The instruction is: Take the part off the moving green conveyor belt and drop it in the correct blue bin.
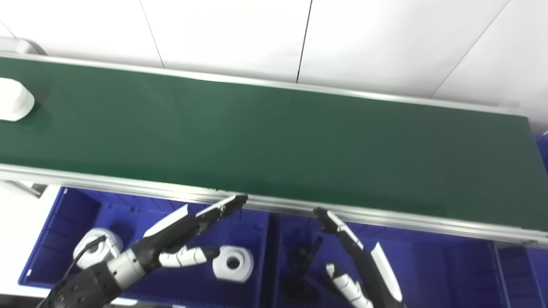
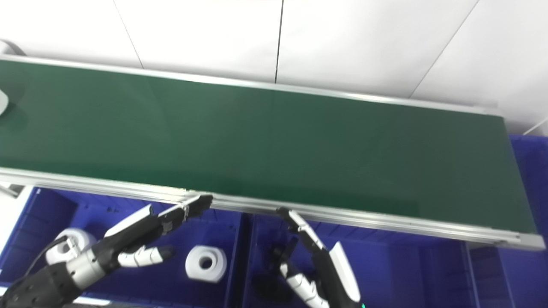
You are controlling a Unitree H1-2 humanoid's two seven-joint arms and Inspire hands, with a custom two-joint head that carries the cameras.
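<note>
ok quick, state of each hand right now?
Left hand: open, holding nothing, fingers extended over the left blue bin.
Right hand: open, holding nothing, fingers spread over the right blue bin.

The green conveyor belt lies bare across nearly its whole width, so a hand can pass freely over it; only a white part sits at its far left end. The belt's metal near rail runs across in front of both hands and overhangs the back of the blue bins. The left hand hangs open above the left blue bin, fingertips just at the rail. Two white ring parts lie on that bin's floor. The right hand hangs open over the right blue bin, where a black part stands beside it.
</note>
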